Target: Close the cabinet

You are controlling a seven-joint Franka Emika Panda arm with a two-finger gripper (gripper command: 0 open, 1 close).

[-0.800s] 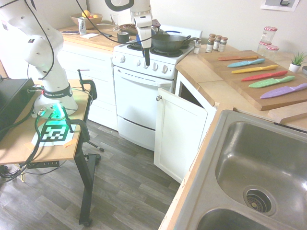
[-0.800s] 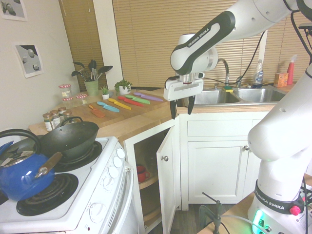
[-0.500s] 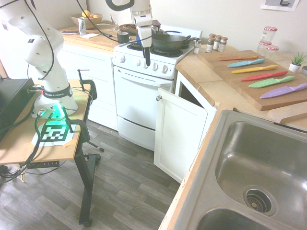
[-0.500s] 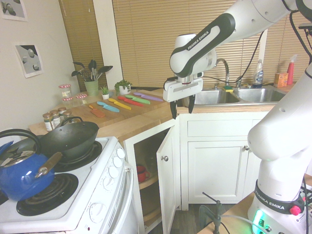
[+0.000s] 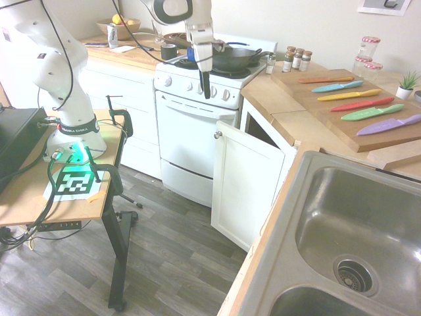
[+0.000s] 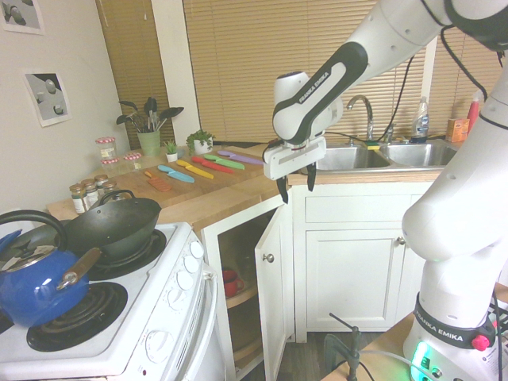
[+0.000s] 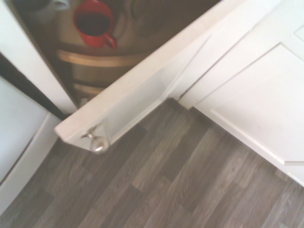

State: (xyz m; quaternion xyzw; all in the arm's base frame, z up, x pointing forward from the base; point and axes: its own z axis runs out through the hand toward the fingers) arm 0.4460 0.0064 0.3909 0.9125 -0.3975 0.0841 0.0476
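White Franka arm (image 6: 444, 206): reaches in above the open cabinet door, gripper (image 6: 294, 181) pointing steeply down, jaws spread wide and holding nothing; it hangs in the air above the door's top edge, touching nothing.

White electric stove (image 5: 197, 125): stands just beside the cabinet; on top sit a dark wok (image 6: 117, 226) and a blue kettle (image 6: 32, 282).

Double steel sink (image 5: 355, 230): set in the wooden countertop (image 5: 289, 105), at the far end of the corner from the stove.

Cabinet (image 6: 246, 262): white base unit in the corner under the countertop, between stove and sink run. Its tall narrow door (image 5: 245, 184) stands swung well out into the room, hinged on the side away from the stove; small round silver knob (image 5: 217, 134) near its top corner. Wrist view looks down on the door's top edge and knob (image 7: 97, 142), with grey wood-plank floor (image 7: 180, 190) below.

Cutting board (image 5: 355, 105): on the countertop, bearing a row of coloured knives (image 5: 371, 112).

Spice jars (image 5: 296, 59): a small group on the countertop beside the stove.

Red mug (image 7: 94, 23): on a wooden shelf inside the open cabinet.
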